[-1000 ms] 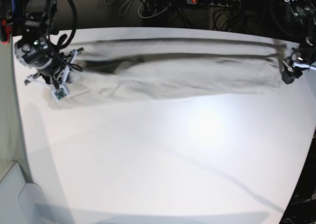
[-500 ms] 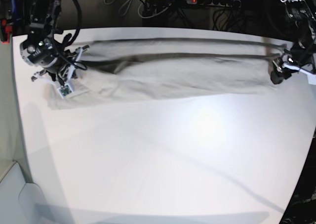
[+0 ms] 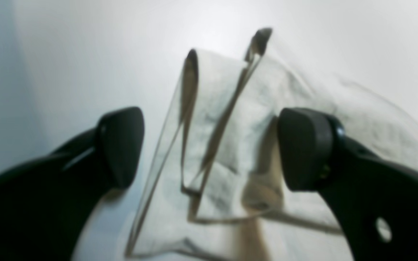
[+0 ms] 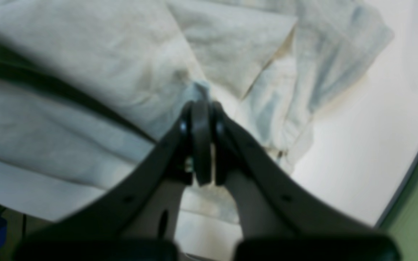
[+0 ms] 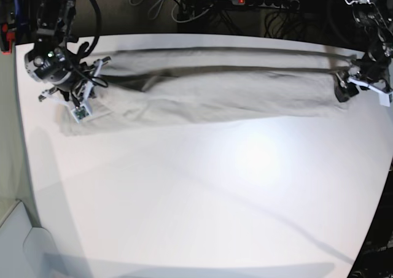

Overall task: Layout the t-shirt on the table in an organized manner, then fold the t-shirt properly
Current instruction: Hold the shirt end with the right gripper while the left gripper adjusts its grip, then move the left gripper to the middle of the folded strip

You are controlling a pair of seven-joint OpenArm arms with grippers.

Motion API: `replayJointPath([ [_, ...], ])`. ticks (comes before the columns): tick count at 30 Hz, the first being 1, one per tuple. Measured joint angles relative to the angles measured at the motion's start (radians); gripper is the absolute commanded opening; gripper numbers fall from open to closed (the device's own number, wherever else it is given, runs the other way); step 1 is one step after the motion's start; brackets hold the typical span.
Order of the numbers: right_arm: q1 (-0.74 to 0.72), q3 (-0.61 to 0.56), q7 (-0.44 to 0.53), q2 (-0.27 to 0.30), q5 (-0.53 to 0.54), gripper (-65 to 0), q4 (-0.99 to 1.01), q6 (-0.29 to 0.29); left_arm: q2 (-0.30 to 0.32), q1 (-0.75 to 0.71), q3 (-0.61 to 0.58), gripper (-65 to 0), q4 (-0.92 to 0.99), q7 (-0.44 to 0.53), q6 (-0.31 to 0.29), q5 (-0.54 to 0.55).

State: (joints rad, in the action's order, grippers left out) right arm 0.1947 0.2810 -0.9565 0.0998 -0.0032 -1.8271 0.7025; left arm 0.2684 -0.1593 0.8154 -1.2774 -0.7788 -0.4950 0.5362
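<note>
Two grippers flank the t-shirt [image 5: 215, 88] on the table [image 5: 209, 192]: the right gripper [image 4: 201, 108] pinches cloth at its tips, the left gripper [image 3: 209, 145] gapes around an end fold.

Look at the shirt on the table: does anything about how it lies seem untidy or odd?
Yes. The t-shirt lies bunched into a long, narrow band along the far side of the table, with deep lengthwise folds, not spread flat. The right claw is shut on one end; the left claw is open over the other.
</note>
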Motion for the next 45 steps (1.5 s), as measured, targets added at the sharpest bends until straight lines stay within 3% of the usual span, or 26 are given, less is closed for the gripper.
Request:
replayJointPath([
  [3,0.000,0.000,0.000,0.000,0.000,-65.0,0.000,0.000,0.009,0.009,0.002,-9.0,0.047,0.027,-0.009,0.029],
  [5,0.000,0.000,0.000,0.000,0.000,-65.0,0.000,0.000,0.014,0.027,0.005,-12.4,0.079,0.034,-0.014,0.034],
  [7,0.000,0.000,0.000,0.002,0.000,-65.0,0.000,0.000,0.017,0.039,0.006,-19.9,0.106,0.057,-0.014,0.034],
  [13,0.000,0.005,0.000,0.002,0.000,-65.0,-0.001,0.000,0.018,0.040,0.006,-50.5,0.129,0.049,-0.014,0.038],
  [18,0.000,0.005,0.000,0.002,0.000,-65.0,-0.001,0.000,0.017,0.044,-0.027,-56.5,0.130,0.048,-0.014,0.042],
  [21,0.000,0.005,0.000,0.002,0.000,-65.0,-0.001,0.000,0.016,0.043,-0.027,-64.9,0.130,0.048,-0.014,0.045],
  [27,0.000,0.005,0.000,0.002,0.000,-65.0,-0.001,0.000,0.013,0.037,-0.033,-65.0,0.082,0.014,-0.004,0.032],
  [32,0.000,0.004,0.000,0.002,0.000,-65.0,-0.001,0.000,-0.012,-0.005,-0.035,-65.0,-0.101,-0.110,0.016,-0.034],
  [36,0.000,0.004,0.000,0.002,0.000,-65.0,-0.001,0.000,-0.017,-0.003,-0.039,-65.0,-0.278,-0.143,0.024,-0.033],
  [41,0.000,0.002,0.000,0.002,0.000,-65.0,-0.002,0.000,-0.088,0.004,-0.047,-65.0,-0.495,-0.274,0.021,-0.029],
  [45,-0.006,0.002,-0.002,0.002,0.000,-65.0,-0.002,0.000,-0.167,-0.001,-0.154,-65.0,-0.618,-0.359,0.021,-0.027],
])
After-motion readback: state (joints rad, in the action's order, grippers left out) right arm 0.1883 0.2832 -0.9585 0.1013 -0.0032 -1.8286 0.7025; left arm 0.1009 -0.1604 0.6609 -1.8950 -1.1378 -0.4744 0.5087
